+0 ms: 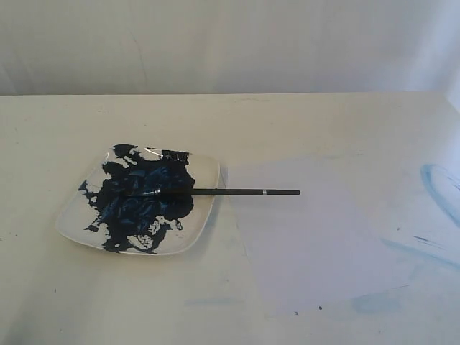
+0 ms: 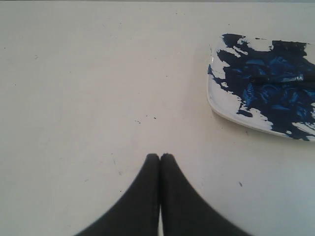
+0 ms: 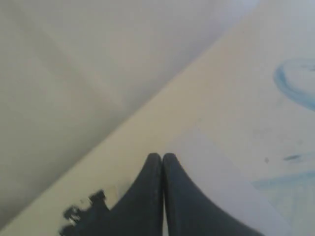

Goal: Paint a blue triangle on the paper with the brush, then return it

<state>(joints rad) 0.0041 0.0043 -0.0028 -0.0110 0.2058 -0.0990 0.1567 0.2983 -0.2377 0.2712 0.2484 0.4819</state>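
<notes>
Hanging closed and empty, the left gripper [image 2: 160,158] hovers over bare table [image 2: 74,98] left of the plate [image 2: 220,100]; the right gripper [image 3: 162,157] is shut too. The paper [image 1: 316,244] lies blank, right of the plate. The brush [image 1: 230,192] rests with its tip in the blue paint [image 1: 144,205] and its thin black handle jutting right over the paper, handy to grasp

My black brush [image 1: 230,192] lies flat, tip at nine o'clock on the plate [image 1: 205,172], handle pointing three o'clock over the pale, flat paper [image 1: 316,244].
</notes>
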